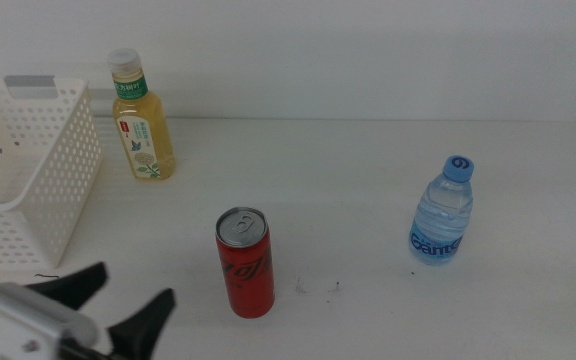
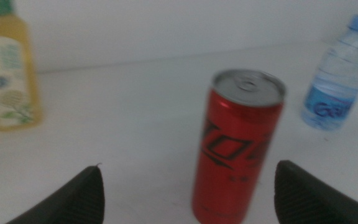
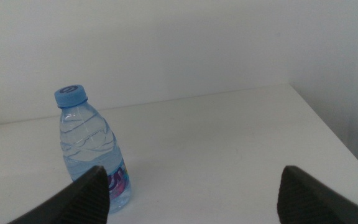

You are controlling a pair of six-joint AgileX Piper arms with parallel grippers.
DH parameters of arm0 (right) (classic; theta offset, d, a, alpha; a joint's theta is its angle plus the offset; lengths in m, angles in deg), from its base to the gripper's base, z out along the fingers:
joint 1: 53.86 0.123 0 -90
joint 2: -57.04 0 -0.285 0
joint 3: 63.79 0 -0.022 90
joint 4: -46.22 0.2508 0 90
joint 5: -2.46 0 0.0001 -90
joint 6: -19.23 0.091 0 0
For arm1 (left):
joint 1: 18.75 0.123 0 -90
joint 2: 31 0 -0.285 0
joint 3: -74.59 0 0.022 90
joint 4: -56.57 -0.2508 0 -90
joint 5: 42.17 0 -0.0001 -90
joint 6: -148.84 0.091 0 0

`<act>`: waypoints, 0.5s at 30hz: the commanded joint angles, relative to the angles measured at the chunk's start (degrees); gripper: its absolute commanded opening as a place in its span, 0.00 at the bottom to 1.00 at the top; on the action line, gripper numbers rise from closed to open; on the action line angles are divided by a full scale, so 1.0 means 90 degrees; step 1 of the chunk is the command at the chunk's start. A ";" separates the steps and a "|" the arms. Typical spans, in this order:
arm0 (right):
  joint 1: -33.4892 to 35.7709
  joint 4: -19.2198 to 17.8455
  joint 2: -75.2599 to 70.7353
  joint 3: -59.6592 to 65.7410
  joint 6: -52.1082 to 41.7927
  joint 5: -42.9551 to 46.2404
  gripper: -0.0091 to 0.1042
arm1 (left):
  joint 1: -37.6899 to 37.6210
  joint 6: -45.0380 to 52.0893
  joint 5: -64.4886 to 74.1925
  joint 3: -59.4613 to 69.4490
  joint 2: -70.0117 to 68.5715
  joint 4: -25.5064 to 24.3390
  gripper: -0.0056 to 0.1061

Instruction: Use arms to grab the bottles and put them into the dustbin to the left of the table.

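Left claw (image 1: 128, 300): spread, near left, lined up on slim red metal can (image 1: 245, 262), upright mid-worktop. Right claw (image 3: 191, 186): spread, facing clear blue-capped plastic water bottle (image 1: 441, 211), right. White perforated plastic basket (image 1: 28, 190): far left, empty.

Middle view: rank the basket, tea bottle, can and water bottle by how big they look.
1. Basket, clearly largest, though cut off at the edge.
2. Tea bottle.
3. Can and water bottle look alike; the can stands nearer the camera, so unsure.
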 commanded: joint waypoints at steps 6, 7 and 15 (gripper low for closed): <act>-0.0031 -0.0020 -0.0033 0.0026 -0.0039 0.0068 0.89 | -0.1165 -0.0010 -0.2316 0.0000 0.2113 0.0408 0.89; -0.0031 -0.0020 -0.0033 0.0026 -0.0039 0.0068 0.89 | -0.1226 -0.0021 -0.2569 0.0000 0.2298 0.0424 0.89; -0.0031 -0.0020 -0.0033 0.0026 -0.0039 0.0068 0.89 | -0.1297 -0.0021 -0.4132 0.0000 0.3869 0.0316 0.89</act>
